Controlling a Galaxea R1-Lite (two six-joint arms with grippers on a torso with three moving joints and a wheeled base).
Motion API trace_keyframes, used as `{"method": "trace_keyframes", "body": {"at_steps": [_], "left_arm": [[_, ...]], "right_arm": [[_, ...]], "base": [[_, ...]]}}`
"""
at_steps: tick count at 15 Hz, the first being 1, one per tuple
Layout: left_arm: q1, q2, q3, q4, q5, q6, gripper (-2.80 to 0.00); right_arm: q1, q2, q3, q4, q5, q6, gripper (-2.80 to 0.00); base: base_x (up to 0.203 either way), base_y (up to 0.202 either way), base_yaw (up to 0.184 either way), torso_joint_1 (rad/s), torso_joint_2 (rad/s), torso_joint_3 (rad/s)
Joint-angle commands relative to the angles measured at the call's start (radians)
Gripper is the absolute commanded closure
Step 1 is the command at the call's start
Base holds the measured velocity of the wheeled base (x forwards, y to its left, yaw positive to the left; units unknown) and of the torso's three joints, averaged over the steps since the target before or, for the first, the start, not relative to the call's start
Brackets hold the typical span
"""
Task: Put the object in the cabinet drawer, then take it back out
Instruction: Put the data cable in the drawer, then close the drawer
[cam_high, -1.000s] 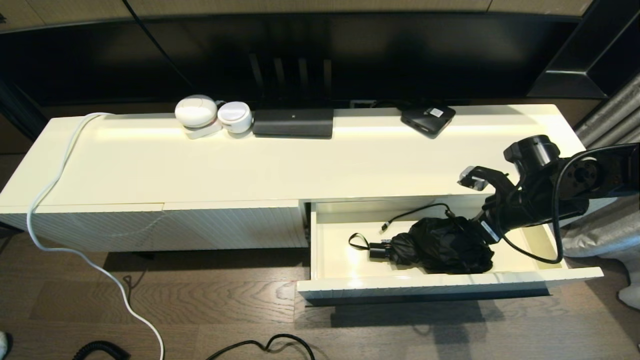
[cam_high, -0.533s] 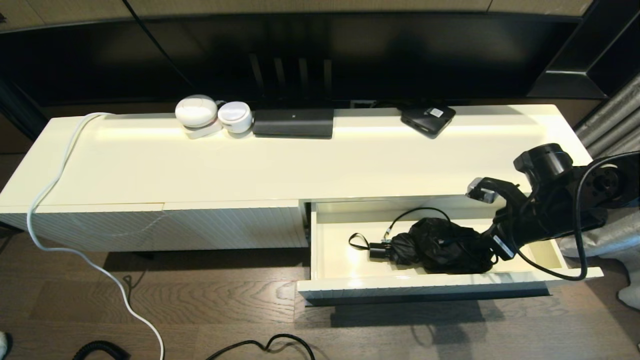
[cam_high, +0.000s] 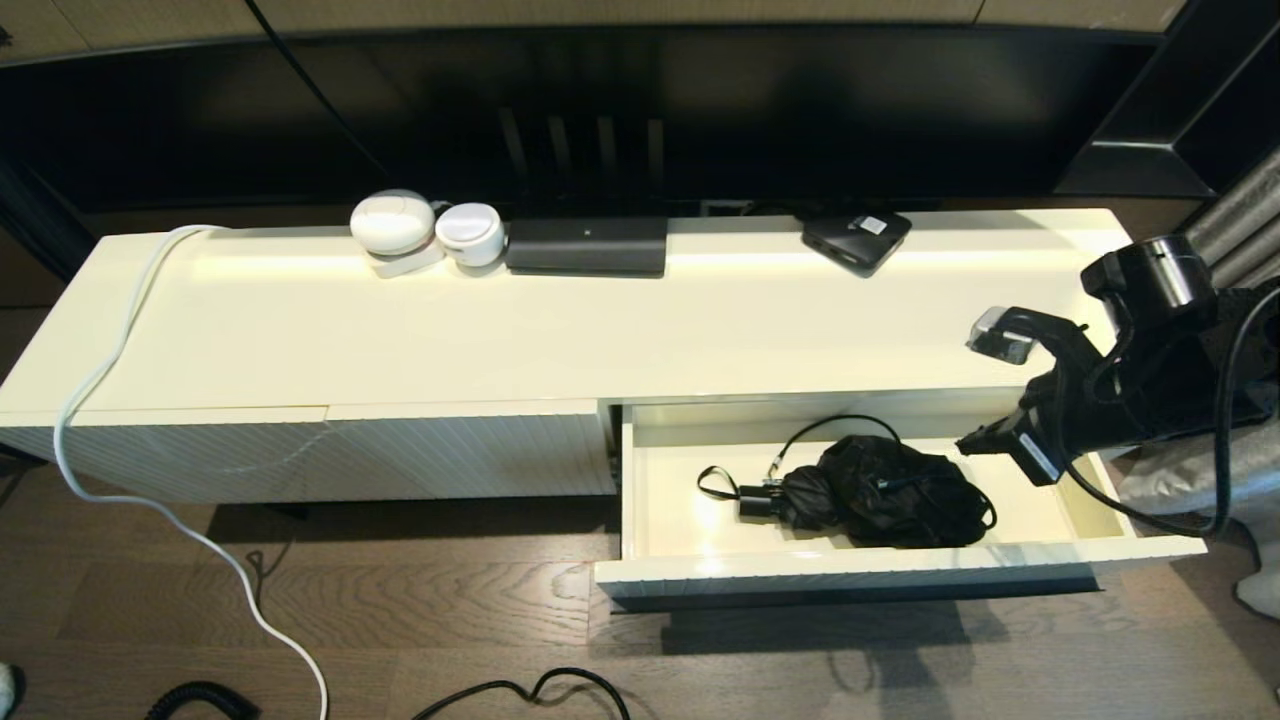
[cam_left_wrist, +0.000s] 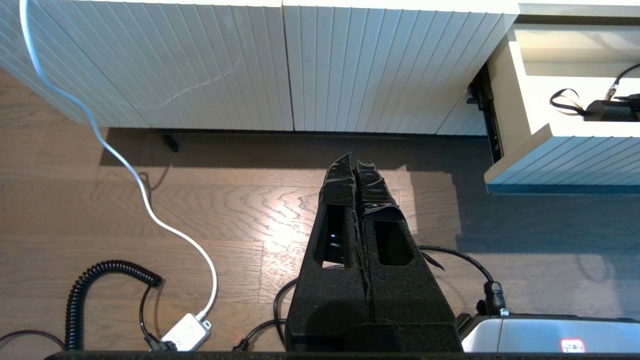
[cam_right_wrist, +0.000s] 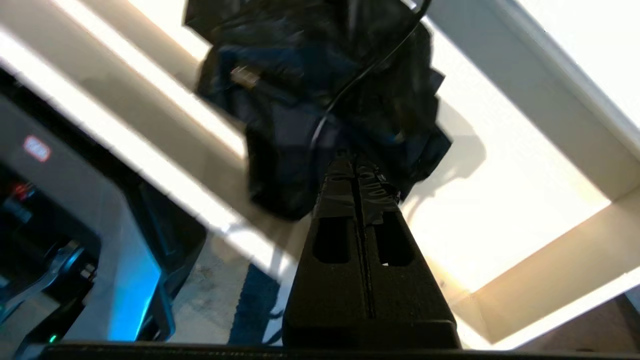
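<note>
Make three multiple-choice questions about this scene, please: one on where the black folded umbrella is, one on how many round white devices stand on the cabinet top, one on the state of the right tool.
1. Where is the black umbrella?
A. on the cabinet top
B. inside the open cabinet drawer
C. on the floor

2. How many round white devices stand on the cabinet top?
A. two
B. four
C. none

3. The right tool is:
A. wide open
B. shut on the umbrella
C. shut and empty

Answers: 1 B, it lies on the drawer's bottom; 2 A, a pair sits beside the black box; 3 C, its fingers meet with nothing between.
</note>
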Motion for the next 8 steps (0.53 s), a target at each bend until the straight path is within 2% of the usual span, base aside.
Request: {"method": "trace_keyframes", "body": {"at_steps": [1, 3, 5, 8], "left_arm": [[0.000, 0.001, 0.000, -0.001, -0.001, -0.001, 0.00], [0.000, 0.001, 0.000, -0.001, 0.001, -0.001, 0.00], [-0.001, 0.001, -0.001, -0.001, 0.000, -0.001, 0.00], [0.000, 0.001, 0.000, -0.001, 0.000, -0.001, 0.00]], "right_arm": [[0.010, -0.127, 0.030, 0.066, 0.009, -0.009, 0.00], [0.054, -0.222, 0.121, 0.137, 0.024, -0.015, 0.00], [0.144, -0.283, 0.294, 0.177, 0.032, -0.009, 0.00], [0.248, -0.312, 0.438, 0.180, 0.035, 0.048, 0.00]], "base": [[0.000, 0.000, 0.000, 0.000, 0.00, 0.000], [0.000, 0.000, 0.000, 0.000, 0.00, 0.000], [0.000, 0.000, 0.000, 0.000, 0.00, 0.000], [0.000, 0.000, 0.000, 0.000, 0.00, 0.000]]}}
